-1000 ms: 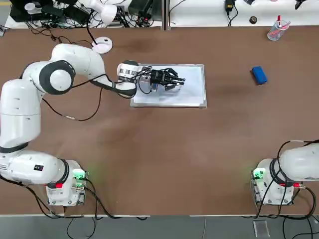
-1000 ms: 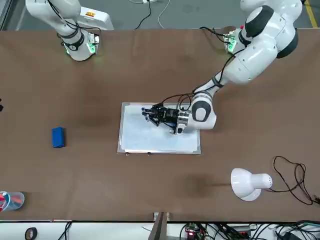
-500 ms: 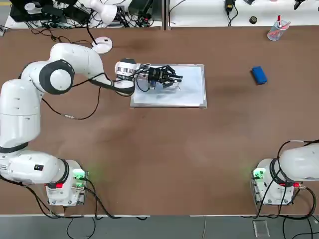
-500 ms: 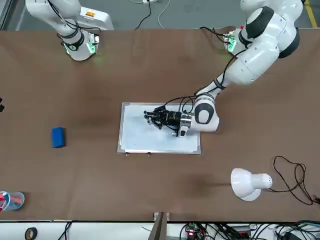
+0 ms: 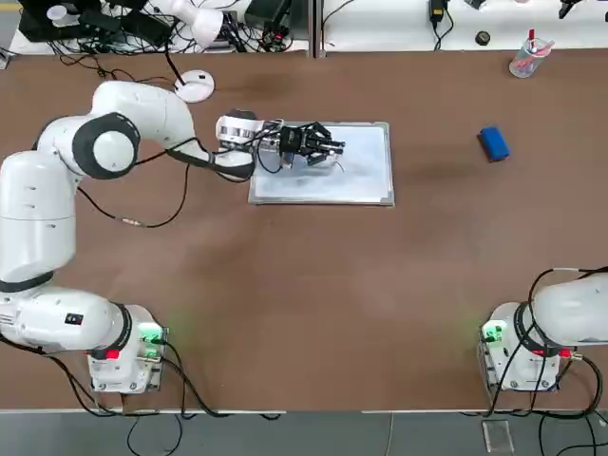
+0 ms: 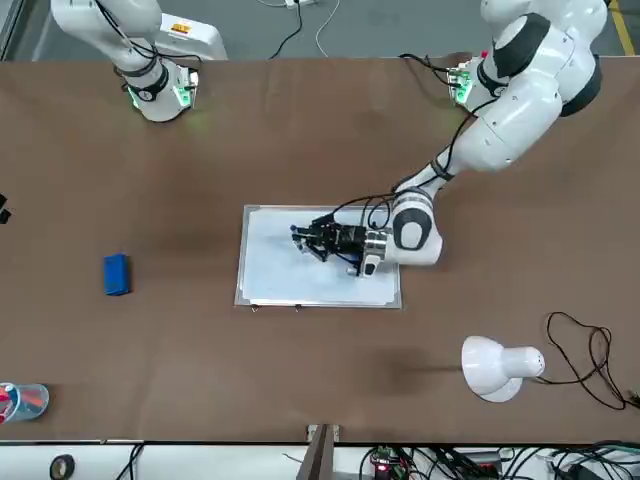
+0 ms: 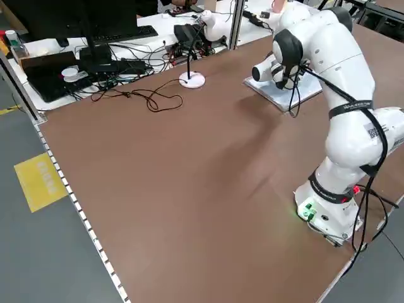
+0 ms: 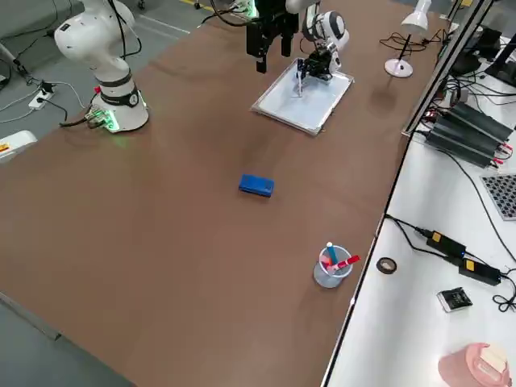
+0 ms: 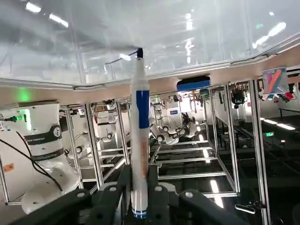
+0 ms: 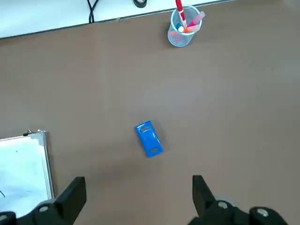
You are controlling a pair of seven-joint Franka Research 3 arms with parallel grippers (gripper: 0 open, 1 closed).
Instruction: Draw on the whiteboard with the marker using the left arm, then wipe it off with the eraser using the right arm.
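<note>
Whiteboard (image 5: 351, 176) lies flat toward far side of table (image 5: 304, 304), about midway across in top view; its silver-grey frame sits square to the table edges. Broad bare brown surface on near side of board and to its right. Eraser (image 5: 493, 142) sits alone well right of board, apart from it, nothing between. Clear cup w/ red-tipped pens (image 5: 525, 59) near far right corner, beyond eraser. White lamp base (image 5: 196, 87) just far-left of board.

Writing: blue band on marker (image 9: 139, 136), text too small to read. Small label on left arm's base, illegible.

Left gripper (image 5: 328, 149) reaches sideways over board's far half, fingers clamped tight on marker; in left wrist view the tip meets the board surface, a thin dark stroke at the tip.

Right gripper (image 10: 138, 197) parked high over near right side, jaws spread wide, holding nothing; eraser in plain view below it.
</note>
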